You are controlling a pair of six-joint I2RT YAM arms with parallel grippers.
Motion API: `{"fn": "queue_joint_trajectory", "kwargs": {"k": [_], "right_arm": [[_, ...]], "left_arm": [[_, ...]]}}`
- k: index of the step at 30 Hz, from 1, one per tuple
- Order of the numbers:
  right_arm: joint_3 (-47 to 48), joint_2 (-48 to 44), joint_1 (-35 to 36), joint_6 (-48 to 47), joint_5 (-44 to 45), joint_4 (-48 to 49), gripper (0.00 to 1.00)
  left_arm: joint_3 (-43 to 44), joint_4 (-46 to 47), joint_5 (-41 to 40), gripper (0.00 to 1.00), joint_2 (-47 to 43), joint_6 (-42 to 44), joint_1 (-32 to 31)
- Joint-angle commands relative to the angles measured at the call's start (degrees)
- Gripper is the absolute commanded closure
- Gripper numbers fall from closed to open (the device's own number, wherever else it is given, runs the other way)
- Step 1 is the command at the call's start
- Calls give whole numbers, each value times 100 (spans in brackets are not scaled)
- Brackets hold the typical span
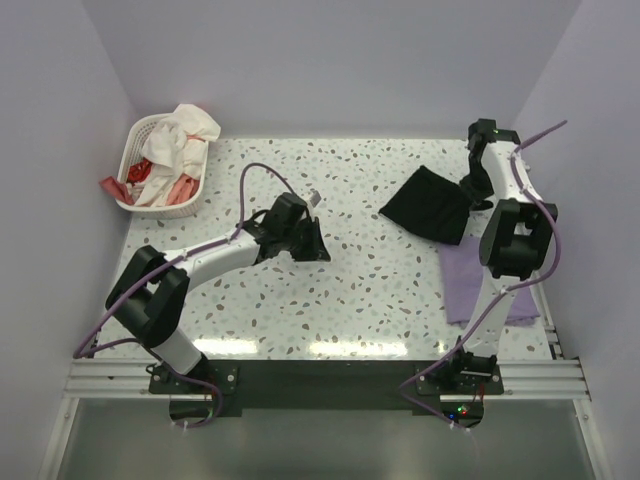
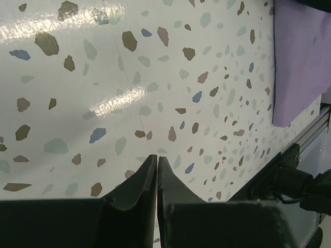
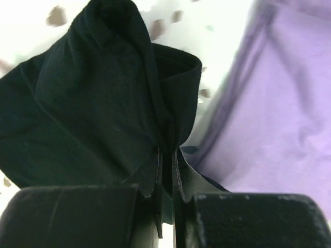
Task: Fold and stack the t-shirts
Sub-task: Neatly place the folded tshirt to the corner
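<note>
Two arms in play: left gripper [image 2: 156, 164] pinched shut on nothing, hovering over the table [image 1: 340, 300]. Right gripper [image 3: 166, 155] clamps a bunched edge of the black tee [image 1: 428, 205], lying just beyond the lavender tee [image 1: 470, 285]. Stacking step, I'd say. Next, carry black squarely over lavender.

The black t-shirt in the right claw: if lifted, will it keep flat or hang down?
Probably it hangs down: the black t-shirt bunches into soft folds where the right claw pinches it. It looks thin and light, so lifting should be easy. Its loose part may drag on the table and unfold.
</note>
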Motion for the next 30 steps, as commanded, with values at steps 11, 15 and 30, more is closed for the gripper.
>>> {"fn": "queue_joint_trajectory", "kwargs": {"k": [11,15,30], "right_arm": [[-748,-1560,-522,1243,1054,-1350,100],[-1284,-2195,-785,1491,1248,-1280,100],[-1531,-2714,-1023,824,898,-614,100]], "left_arm": [[405,-152,55,92,-123,160,-10],[414,-196,29,92,-167,125,-63],[546,-328,-85,92,-158,54,-186]]}}
